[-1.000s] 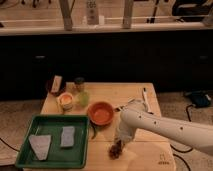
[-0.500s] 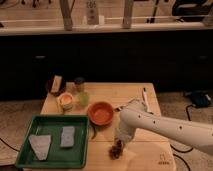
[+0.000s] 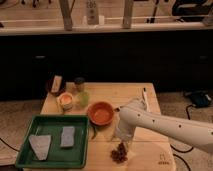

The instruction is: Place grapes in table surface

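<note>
The grapes (image 3: 119,152), a small lumpy bunch of dark reddish-brown berries, lie low over the light tan plank table surface (image 3: 120,94) near its front edge, right of the green tray. My gripper (image 3: 122,145) points down from the white arm right at the top of the bunch. The grapes rest on the wood.
An orange bowl (image 3: 101,113) stands behind and left of the grapes, with a dark green curved thing (image 3: 93,131) beside it. A green tray (image 3: 54,140) holds two grey pieces. Small cups and jars (image 3: 75,97) stand at the back left. A pen (image 3: 145,96) lies at the right.
</note>
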Available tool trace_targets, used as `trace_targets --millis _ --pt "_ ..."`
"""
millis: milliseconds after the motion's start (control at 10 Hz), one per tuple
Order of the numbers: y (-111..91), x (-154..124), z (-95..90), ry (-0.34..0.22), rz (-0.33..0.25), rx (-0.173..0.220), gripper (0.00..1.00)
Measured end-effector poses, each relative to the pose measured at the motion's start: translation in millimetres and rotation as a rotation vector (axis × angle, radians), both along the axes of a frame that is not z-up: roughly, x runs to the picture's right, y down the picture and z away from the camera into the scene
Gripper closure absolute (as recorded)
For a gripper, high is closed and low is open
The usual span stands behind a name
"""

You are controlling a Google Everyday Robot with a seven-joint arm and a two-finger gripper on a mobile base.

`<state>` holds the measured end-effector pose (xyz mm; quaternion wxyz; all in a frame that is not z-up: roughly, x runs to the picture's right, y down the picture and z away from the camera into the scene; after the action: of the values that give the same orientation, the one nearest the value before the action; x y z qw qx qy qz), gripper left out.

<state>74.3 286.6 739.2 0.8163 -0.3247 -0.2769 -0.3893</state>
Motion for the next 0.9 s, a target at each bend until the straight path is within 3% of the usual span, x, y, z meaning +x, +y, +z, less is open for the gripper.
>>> trace_targets --millis 900 --pt "-5.4 -0.5 -2.2 -0.052 0.011 0.004 0.20"
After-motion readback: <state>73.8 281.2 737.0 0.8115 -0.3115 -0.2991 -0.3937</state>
